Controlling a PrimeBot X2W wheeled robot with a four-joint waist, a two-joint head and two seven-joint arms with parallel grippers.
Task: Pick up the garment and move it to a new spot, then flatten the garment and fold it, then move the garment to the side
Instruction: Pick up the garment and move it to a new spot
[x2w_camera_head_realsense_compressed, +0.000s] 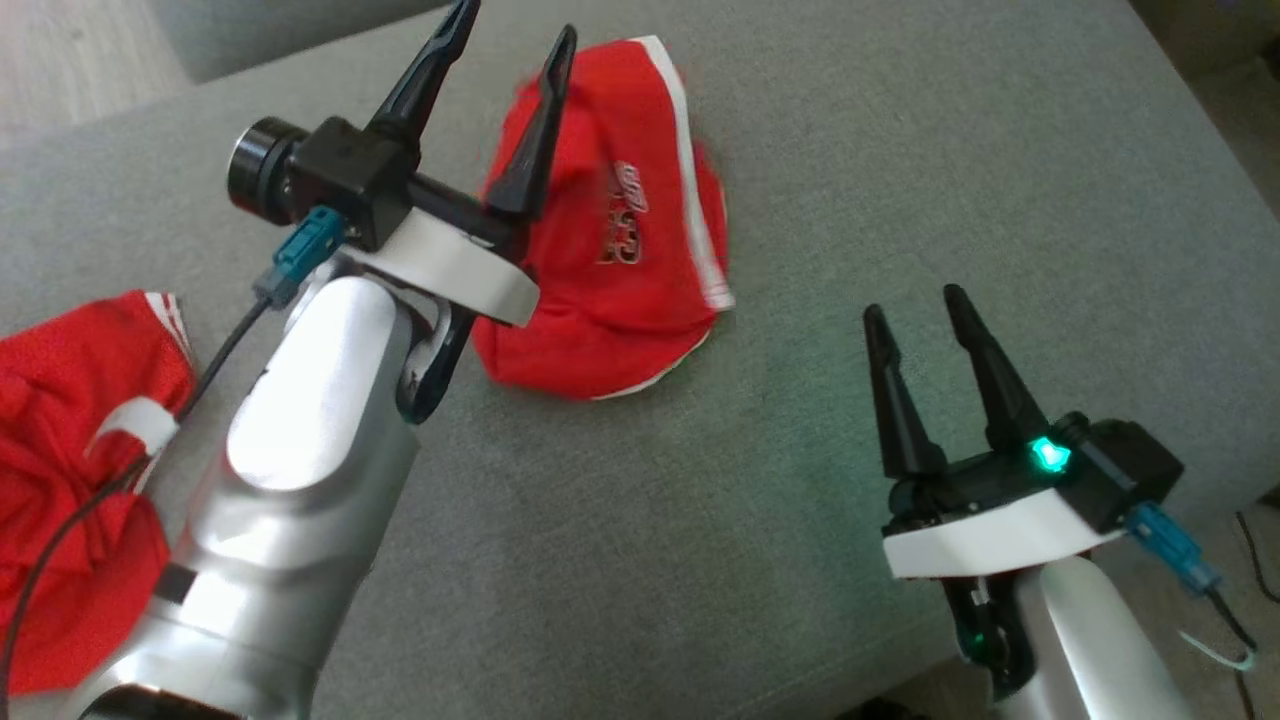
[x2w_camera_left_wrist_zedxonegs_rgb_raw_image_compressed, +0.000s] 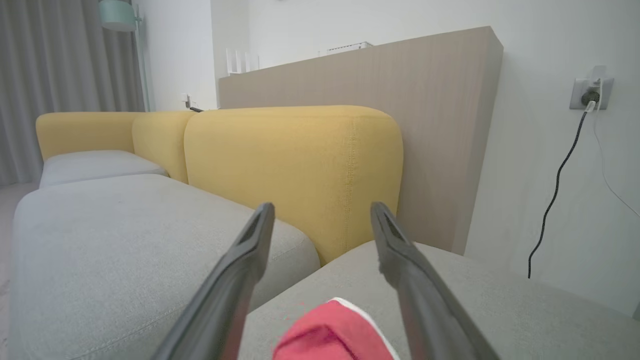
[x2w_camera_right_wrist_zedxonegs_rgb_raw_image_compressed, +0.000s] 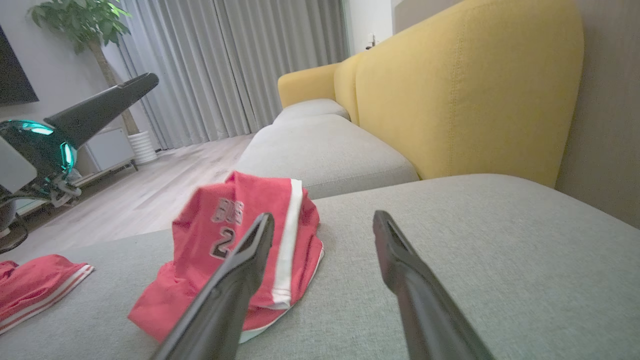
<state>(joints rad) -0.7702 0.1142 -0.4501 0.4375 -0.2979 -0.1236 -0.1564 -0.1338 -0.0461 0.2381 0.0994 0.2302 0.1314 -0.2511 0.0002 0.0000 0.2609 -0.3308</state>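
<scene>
Garment (x2w_camera_head_realsense_compressed: 610, 270), red with white trim, lay crumpled on the grey sofa seat (x2w_camera_head_realsense_compressed: 850, 150) in the head view, with the left jaws wide and empty over it, the right jaws equally wide nearer the seat's edge, and a second red garment (x2w_camera_head_realsense_compressed: 70, 450) at far left. From the left wrist, the parted jaws framed the garment's (x2w_camera_left_wrist_zedxonegs_rgb_raw_image_compressed: 332, 332) edge before a yellow backrest (x2w_camera_left_wrist_zedxonegs_rgb_raw_image_compressed: 300, 165). From the right wrist, the garment (x2w_camera_right_wrist_zedxonegs_rgb_raw_image_compressed: 225, 240) lay partly behind one finger of the open jaws.

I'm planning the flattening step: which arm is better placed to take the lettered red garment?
Probably left. The left gripper hangs right over the garment, jaws open; the right gripper, also open, stands off to the side, apart from it.
</scene>
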